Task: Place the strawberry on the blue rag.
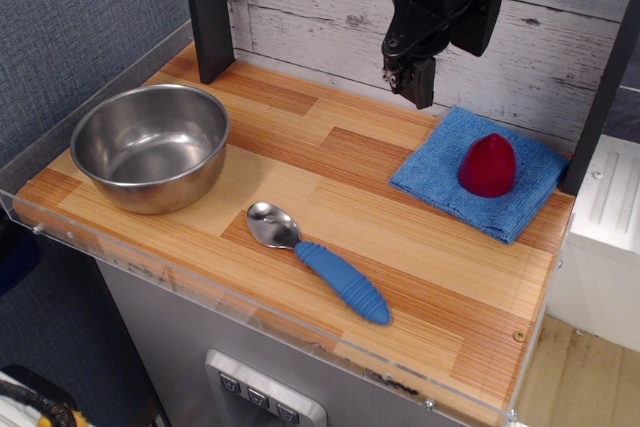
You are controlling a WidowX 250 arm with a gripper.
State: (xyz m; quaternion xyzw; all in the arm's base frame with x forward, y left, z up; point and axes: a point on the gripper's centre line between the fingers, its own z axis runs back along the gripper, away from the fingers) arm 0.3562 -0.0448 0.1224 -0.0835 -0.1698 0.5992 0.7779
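Wooden counter: strawberry on blue rag, fingers above.

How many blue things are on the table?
2. The folded blue terry-cloth rag lies at the back right of the wooden table with the dark-red strawberry on it. The spoon's blue ribbed handle lies near the front edge. Nothing seems hidden.

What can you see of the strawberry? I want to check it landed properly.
The strawberry is a small, glossy, dark-red toy shaped like a rounded cone, smooth, with no leaves visible. It stands upright, tip up, on the blue rag, near the rag's middle, and nothing but the rag touches it. The pincer hangs above and to the left, apart from it.
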